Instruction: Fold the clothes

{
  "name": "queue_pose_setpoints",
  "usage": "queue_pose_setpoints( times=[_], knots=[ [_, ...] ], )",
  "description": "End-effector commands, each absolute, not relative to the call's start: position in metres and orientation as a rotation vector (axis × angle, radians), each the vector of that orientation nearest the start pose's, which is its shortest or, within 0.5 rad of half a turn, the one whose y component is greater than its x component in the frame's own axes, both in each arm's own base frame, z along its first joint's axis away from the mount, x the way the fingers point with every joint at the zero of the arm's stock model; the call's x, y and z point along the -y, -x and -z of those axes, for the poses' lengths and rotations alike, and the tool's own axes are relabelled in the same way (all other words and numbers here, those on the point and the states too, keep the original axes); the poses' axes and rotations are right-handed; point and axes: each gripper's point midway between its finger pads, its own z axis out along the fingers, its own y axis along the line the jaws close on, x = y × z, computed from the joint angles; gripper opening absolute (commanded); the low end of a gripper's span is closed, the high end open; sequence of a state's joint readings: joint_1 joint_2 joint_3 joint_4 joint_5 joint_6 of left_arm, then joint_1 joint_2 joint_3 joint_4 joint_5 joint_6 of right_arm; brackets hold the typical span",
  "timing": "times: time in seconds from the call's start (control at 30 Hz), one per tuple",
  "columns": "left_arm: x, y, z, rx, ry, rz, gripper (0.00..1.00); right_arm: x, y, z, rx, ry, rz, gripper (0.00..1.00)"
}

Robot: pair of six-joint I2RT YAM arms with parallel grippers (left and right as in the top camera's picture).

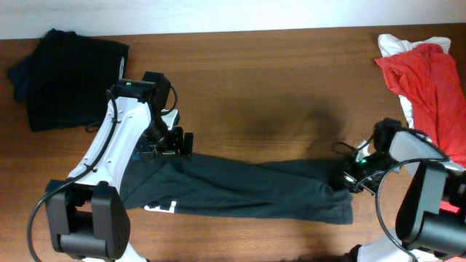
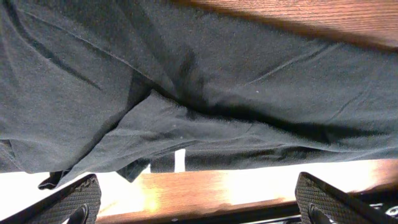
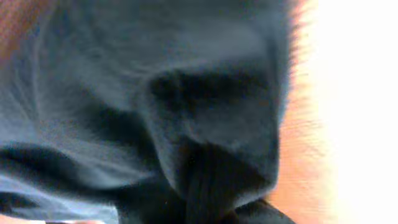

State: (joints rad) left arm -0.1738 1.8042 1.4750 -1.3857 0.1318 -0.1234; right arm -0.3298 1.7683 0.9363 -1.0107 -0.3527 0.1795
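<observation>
The black-charcoal T-shirt [image 1: 247, 189] lies stretched into a long crumpled band across the front of the table, with a bit of white print [image 1: 162, 207] at its left end. My left gripper [image 1: 175, 144] sits at the shirt's upper left end. In the left wrist view its fingers [image 2: 199, 190] are wide open with only bare wood between them, and the shirt [image 2: 186, 81] lies just beyond them. My right gripper [image 1: 351, 177] is at the shirt's right end, shut on a bunched fold of it [image 3: 205, 143]. The fabric hides its fingers.
A dark folded garment pile [image 1: 69, 76] lies at the back left of the wooden table [image 1: 277, 87]. A red garment [image 1: 429, 80] over a white one [image 1: 397, 45] lies at the back right, close to my right arm.
</observation>
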Motion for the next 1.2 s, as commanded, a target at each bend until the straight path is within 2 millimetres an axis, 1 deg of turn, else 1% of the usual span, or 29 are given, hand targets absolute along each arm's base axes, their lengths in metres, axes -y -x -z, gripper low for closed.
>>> queue_pose_setpoints(
  times=[0.0,0.03,0.07,0.1,0.17,0.2,0.23,0.27,0.33,0.37,0.4,0.43,0.5,0.57,0.6,0.63,0.73,0.77,0.8,0.87,0.93,0.97,1.0,1.07,1.1,1.13,1.17],
  knots=[
    [0.076,-0.288,-0.112,-3.273,-0.08,0.203,0.99,0.07,-0.242,-0.032,-3.149,-1.074,-0.341,0.04],
    [0.076,-0.289,-0.111,-3.268,-0.078,0.204,0.99,0.078,-0.245,-0.041,-3.126,-1.133,-0.304,0.04],
    [0.077,-0.291,-0.111,-3.262,-0.051,0.204,0.99,0.087,-0.249,-0.055,-3.094,-1.203,-0.259,0.04],
    [0.077,-0.293,-0.111,-3.259,0.0,0.202,0.99,0.089,-0.257,-0.072,-3.073,-1.182,-0.231,0.04],
    [0.077,-0.293,-0.111,-3.255,0.003,0.202,0.99,0.096,-0.261,-0.094,-3.041,-1.173,-0.116,0.04],
    [0.077,-0.294,-0.111,-3.254,0.003,0.202,0.99,0.097,-0.262,-0.104,-3.028,-1.146,-0.08,0.04],
    [0.077,-0.294,-0.111,-3.251,0.003,0.203,0.99,0.09,-0.263,-0.116,-3.021,-1.1,-0.071,0.04],
    [0.078,-0.296,-0.111,-3.244,0.011,0.204,0.99,0.08,-0.261,-0.125,-3.027,-1.04,-0.069,0.04],
    [0.078,-0.299,-0.111,-3.236,0.063,0.204,0.99,0.062,-0.258,-0.131,-3.066,-0.956,-0.068,0.04],
    [0.078,-0.3,-0.11,-3.23,0.086,0.204,0.99,0.043,-0.255,-0.133,-3.114,-0.866,-0.07,0.04],
    [0.079,-0.302,-0.11,-3.223,0.085,0.206,0.99,0.027,-0.254,-0.134,-3.151,-0.778,-0.074,0.04],
    [0.079,-0.302,-0.11,-3.221,0.084,0.207,0.99,0.005,-0.254,-0.132,-3.186,-0.668,-0.1,0.04],
    [0.079,-0.302,-0.11,-3.222,0.084,0.206,0.99,-0.018,-0.252,-0.13,-3.22,-0.551,-0.125,0.04],
    [0.079,-0.302,-0.11,-3.222,0.084,0.207,0.99,-0.059,-0.247,-0.123,-3.257,-0.383,-0.2,0.04],
    [0.079,-0.302,-0.11,-3.222,0.084,0.207,0.99,-0.073,-0.247,-0.121,-3.256,-0.328,-0.244,0.04],
    [0.079,-0.302,-0.11,-3.221,0.084,0.207,0.99,-0.089,-0.247,-0.119,-3.25,-0.31,-0.293,0.04],
    [0.079,-0.302,-0.11,-3.222,0.084,0.207,0.99,-0.114,-0.245,-0.107,-3.241,-0.298,-0.319,0.04],
    [0.079,-0.302,-0.11,-3.222,0.084,0.207,0.99,-0.121,-0.245,-0.102,-3.232,-0.334,-0.32,0.04],
    [0.079,-0.302,-0.11,-3.223,0.084,0.206,0.99,-0.13,-0.245,-0.094,-3.218,-0.375,-0.325,0.04],
    [0.079,-0.302,-0.11,-3.222,0.085,0.206,0.99,-0.148,-0.245,-0.086,-3.191,-0.434,-0.352,0.04],
    [0.079,-0.302,-0.11,-3.222,0.084,0.206,0.99,-0.163,-0.248,-0.085,-3.161,-0.432,-0.379,0.04],
    [0.079,-0.302,-0.11,-3.223,0.084,0.206,0.99,-0.176,-0.25,-0.086,-3.135,-0.438,-0.407,0.04],
    [0.079,-0.302,-0.11,-3.223,0.085,0.206,0.99,-0.187,-0.251,-0.087,-3.117,-0.423,-0.43,0.07],
    [0.078,-0.301,-0.11,-3.224,0.084,0.206,0.99,-0.205,-0.252,-0.088,-3.089,-0.375,-0.465,0.27],
    [0.078,-0.301,-0.11,-3.226,0.085,0.205,0.99,-0.212,-0.252,-0.088,-3.075,-0.338,-0.475,0.44],
    [0.078,-0.3,-0.11,-3.23,0.085,0.204,0.99,-0.219,-0.253,-0.089,-3.061,-0.309,-0.495,0.66],
    [0.078,-0.299,-0.11,-3.233,0.085,0.204,0.99,-0.221,-0.253,-0.09,-3.056,-0.292,-0.501,0.72]
  ],
)
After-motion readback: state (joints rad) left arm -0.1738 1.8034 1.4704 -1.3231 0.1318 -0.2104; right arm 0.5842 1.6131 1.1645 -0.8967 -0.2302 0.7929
